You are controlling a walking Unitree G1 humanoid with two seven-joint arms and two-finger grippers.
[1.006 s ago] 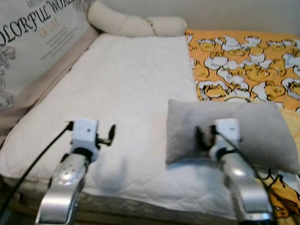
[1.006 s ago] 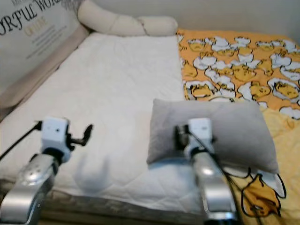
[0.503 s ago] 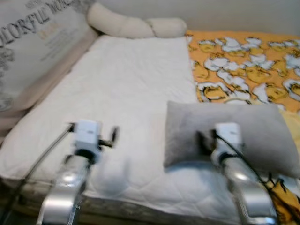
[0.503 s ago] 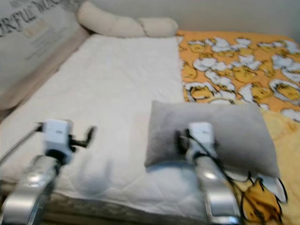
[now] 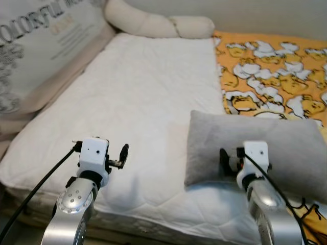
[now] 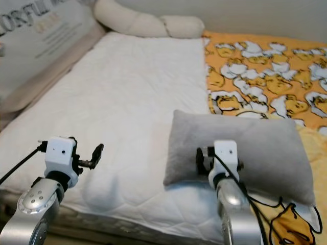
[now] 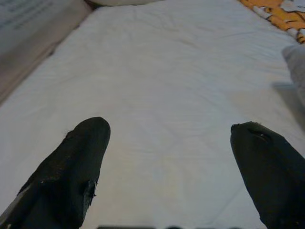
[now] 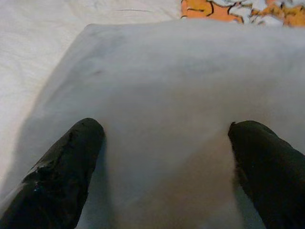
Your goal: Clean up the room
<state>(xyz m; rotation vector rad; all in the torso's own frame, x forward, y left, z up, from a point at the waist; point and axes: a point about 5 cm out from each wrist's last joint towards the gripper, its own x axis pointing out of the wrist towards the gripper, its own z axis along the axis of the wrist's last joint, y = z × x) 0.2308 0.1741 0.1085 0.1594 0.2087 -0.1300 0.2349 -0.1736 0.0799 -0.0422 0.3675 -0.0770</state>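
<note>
Grey pillow [image 5: 260, 148] lies on the bed's white mattress [image 5: 148, 97], near its front edge and partly over the orange duck-print blanket [image 5: 276, 71], with the right end effector [image 8: 162, 143] at its near side, fingers [image 8: 62, 167] spread wide apart and not clamped on it. Well apart to the left, the left end effector [image 7: 171, 152] hovers over bare mattress with its fingers [image 7: 71, 162] likewise wide apart. A cream bolster [image 5: 153, 23] lies along the head of the bed, and a large printed cushion [image 5: 36, 46] leans at its left side.

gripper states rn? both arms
Left gripper: open, empty, over the white mattress.
Right gripper: open, fingers spread at the grey pillow, not closed on it.
</note>
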